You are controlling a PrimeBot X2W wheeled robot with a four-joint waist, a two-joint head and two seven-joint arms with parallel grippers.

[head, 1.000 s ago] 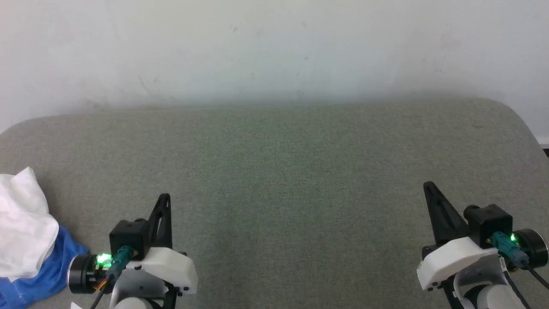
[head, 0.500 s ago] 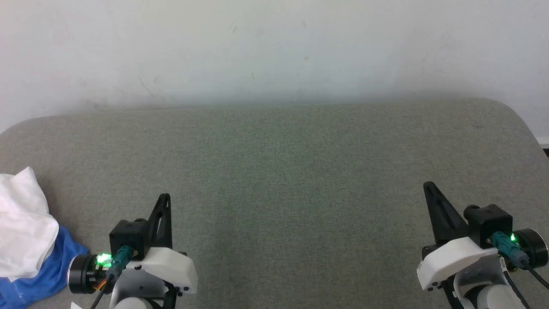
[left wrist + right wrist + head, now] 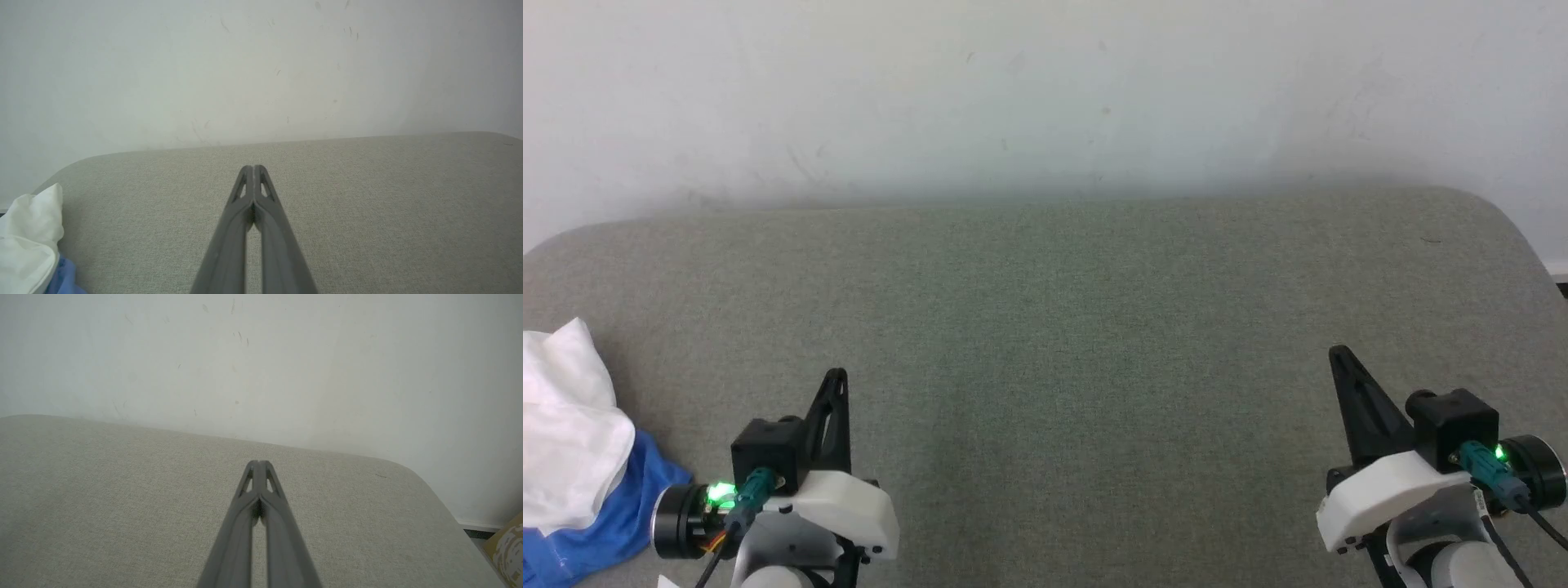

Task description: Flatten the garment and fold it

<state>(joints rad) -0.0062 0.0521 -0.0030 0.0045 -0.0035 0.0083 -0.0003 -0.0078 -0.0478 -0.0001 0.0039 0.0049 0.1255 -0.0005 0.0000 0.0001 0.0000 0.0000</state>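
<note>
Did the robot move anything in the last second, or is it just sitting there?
Nothing visibly changed. The left gripper and the right gripper stay shut and empty over the grey cushion. The shirt still lies crumpled at the left edge, untouched.

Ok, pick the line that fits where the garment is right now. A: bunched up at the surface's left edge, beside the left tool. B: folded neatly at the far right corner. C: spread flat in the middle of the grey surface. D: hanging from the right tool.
A: the garment lies crumpled, white over blue, at the left edge of the grey surface, to the left of the left tool.
</note>
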